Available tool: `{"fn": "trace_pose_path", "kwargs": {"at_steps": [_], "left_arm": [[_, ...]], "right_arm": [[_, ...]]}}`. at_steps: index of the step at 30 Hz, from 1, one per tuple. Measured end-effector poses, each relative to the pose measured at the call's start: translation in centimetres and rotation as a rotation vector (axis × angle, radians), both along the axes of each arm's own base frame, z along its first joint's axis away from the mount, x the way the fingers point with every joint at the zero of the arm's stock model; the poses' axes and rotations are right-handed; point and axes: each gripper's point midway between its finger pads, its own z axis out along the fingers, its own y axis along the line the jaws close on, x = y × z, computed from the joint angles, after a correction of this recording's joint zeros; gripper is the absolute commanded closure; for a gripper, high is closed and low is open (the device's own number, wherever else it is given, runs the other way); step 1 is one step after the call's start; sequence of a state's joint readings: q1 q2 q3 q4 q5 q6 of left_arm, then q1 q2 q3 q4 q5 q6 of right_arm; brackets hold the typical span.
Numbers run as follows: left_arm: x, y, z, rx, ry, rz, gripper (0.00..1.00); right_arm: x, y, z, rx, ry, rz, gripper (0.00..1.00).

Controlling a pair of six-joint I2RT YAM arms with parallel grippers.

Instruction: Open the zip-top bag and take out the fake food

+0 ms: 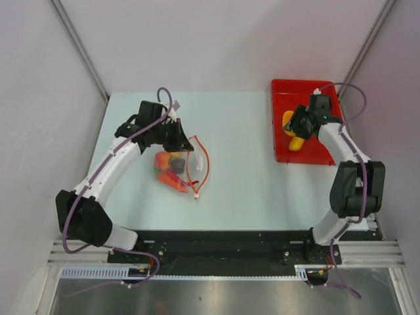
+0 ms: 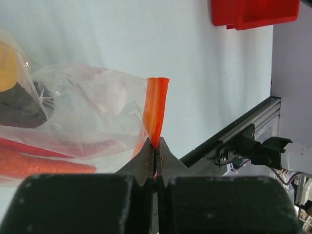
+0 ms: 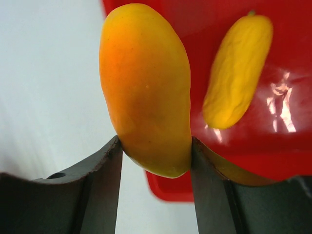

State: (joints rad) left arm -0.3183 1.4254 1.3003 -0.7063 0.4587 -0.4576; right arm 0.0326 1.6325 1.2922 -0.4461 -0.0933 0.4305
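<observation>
Unloading step: left tool [image 2: 155, 147] pinches the zip-top bag [image 2: 92, 105] by its strip; right tool [image 3: 156, 144] clamps an orange fruit [image 3: 146, 83] over the red tray [image 3: 297, 53], probably releasing next.

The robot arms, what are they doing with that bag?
The left gripper pinches the bag by its zip strip, with toy food inside the bag. The right gripper holds a yellow-orange fruit over the edge of the tray, where another yellow piece lies.
</observation>
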Motion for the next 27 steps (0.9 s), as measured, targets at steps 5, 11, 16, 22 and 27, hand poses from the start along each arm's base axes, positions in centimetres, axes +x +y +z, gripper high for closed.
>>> {"fn": "trace_pose_path", "kwargs": {"at_steps": [5,11,16,22,27], "left_arm": [[-0.3,-0.3,0.1,-0.014,-0.001,-0.028,1.0],[-0.5,-0.6,0.3,-0.032,0.004,-0.046,1.0],[-0.2,-1.3,0.4,-0.055,0.012,-0.062,1.0],[0.3,-1.9,1.1,-0.082,0.012,-0.064,1.0],[0.5,-2.0,1.7,-0.088,0.005,-0.059,1.0]], "right_arm": [[4.0,-3.7,-2.2,-0.001,0.048,-0.091,0.23],[6.3,-3.9,-2.8,0.041,0.061,-0.092,0.0],[5.9,-0.8,-1.7,0.036,0.043,-0.007,0.0],[-0.5,8.4,0.8,0.035,-0.057,0.275,0.02],[-7.5,18.3,2.1,0.092,-0.174,0.619,0.06]]}}
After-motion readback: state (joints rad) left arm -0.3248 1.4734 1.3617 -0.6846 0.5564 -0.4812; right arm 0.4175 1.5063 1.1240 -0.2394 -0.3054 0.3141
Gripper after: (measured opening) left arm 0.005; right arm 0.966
